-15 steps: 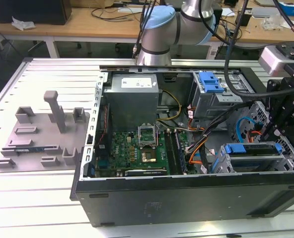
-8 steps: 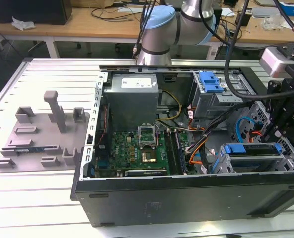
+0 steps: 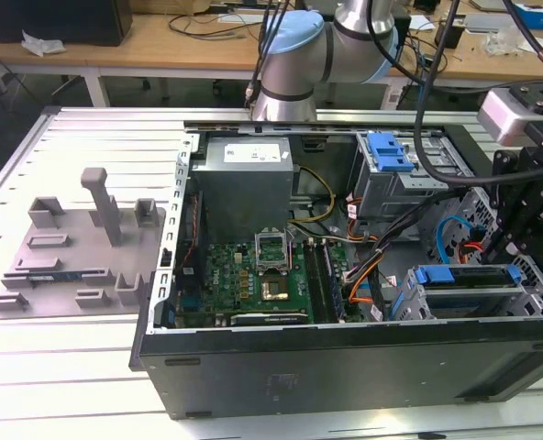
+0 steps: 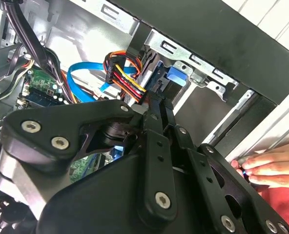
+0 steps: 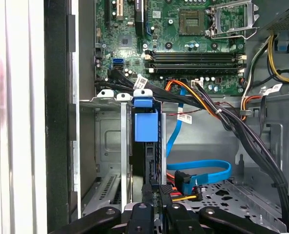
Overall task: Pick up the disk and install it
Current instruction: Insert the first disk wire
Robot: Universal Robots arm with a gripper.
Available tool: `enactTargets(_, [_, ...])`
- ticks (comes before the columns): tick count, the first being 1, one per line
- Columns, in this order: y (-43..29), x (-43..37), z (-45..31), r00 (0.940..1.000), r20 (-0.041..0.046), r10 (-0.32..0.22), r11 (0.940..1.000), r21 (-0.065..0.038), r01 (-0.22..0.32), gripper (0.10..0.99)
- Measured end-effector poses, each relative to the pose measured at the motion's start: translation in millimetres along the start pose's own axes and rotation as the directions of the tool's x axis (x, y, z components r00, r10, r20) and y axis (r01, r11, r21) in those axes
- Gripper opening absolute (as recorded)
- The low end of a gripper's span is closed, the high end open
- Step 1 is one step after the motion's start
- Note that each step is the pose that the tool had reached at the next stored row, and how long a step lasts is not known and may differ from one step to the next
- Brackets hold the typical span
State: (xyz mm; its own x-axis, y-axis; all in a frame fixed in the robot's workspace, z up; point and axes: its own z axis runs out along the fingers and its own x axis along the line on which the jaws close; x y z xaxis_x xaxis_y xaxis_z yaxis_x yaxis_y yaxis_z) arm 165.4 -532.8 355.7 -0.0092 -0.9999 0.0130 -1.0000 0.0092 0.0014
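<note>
blue-framed disk (image 5: 146, 127) edgewise in metal cage (image 5: 108, 101)

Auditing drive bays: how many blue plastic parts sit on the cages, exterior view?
2: a latch panel on the cage beside the power supply, and the disk's frame in the cage nearer the camera. Cables may hide more.

The disk (image 5: 146, 127) stands on edge in a slot of the metal drive cage (image 5: 125, 146), next to the black case wall (image 5: 56, 122). The gripper (image 5: 155, 195) is at the disk's end farthest from the motherboard (image 5: 183, 44). A blue flat cable (image 5: 203, 170) lies just beside the cage.
</note>
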Motion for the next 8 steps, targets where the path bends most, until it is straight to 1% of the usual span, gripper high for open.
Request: enactTargets(8, [-0.4,0.0,1.6,1.0,0.0002,0.0,1.0,0.0,0.0,0.169])
